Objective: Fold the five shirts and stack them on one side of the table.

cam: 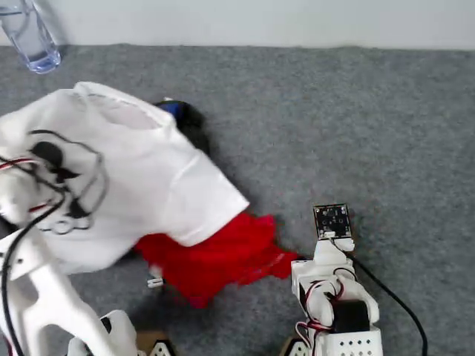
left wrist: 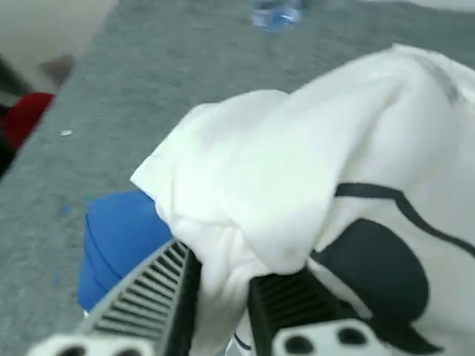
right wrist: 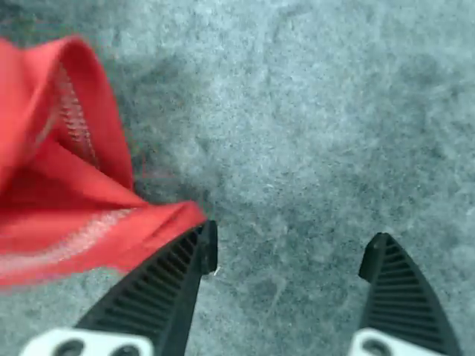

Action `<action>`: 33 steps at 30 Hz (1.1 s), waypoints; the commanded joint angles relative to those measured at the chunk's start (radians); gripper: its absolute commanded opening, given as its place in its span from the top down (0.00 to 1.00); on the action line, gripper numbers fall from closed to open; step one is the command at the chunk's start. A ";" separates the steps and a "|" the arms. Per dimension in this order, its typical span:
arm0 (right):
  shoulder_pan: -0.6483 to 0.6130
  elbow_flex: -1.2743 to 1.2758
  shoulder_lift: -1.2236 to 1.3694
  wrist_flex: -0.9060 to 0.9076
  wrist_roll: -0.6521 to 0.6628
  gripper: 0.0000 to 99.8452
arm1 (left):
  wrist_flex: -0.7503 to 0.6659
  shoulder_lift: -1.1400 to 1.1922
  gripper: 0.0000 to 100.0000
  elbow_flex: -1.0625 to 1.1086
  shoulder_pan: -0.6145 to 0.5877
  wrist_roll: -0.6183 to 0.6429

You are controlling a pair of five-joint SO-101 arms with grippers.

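The white shirt point(cam: 141, 170) with the black print sits bunched up over the left side of the table point(cam: 356, 119), and the left gripper point(left wrist: 223, 271) is clamped tight on a fold of it. A crumpled red shirt point(cam: 215, 256) pokes out from under it toward the near edge, and a bit of blue shirt point(cam: 172, 109) shows at its far side. The right gripper point(right wrist: 293, 256) is spread wide with nothing in it, 1 finger right against the red hem

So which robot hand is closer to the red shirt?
The right. The right gripper hangs open with a corner of the red shirt just beside one finger. The left gripper is farther off, clamped on the white shirt.
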 commanded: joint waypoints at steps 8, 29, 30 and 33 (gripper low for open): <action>0.008 0.017 -0.004 0.004 -0.005 0.68 | -0.322 -0.048 0.99 0.004 -0.324 0.012; 0.008 0.017 -0.004 0.004 -0.005 0.68 | -0.647 -0.057 0.69 0.510 -0.330 -0.199; 0.008 0.017 -0.004 0.004 -0.005 0.68 | -0.644 -0.058 0.66 0.510 -0.341 -0.199; 0.008 0.017 -0.004 0.004 -0.005 0.68 | -0.611 -0.058 0.66 0.470 -0.351 -0.199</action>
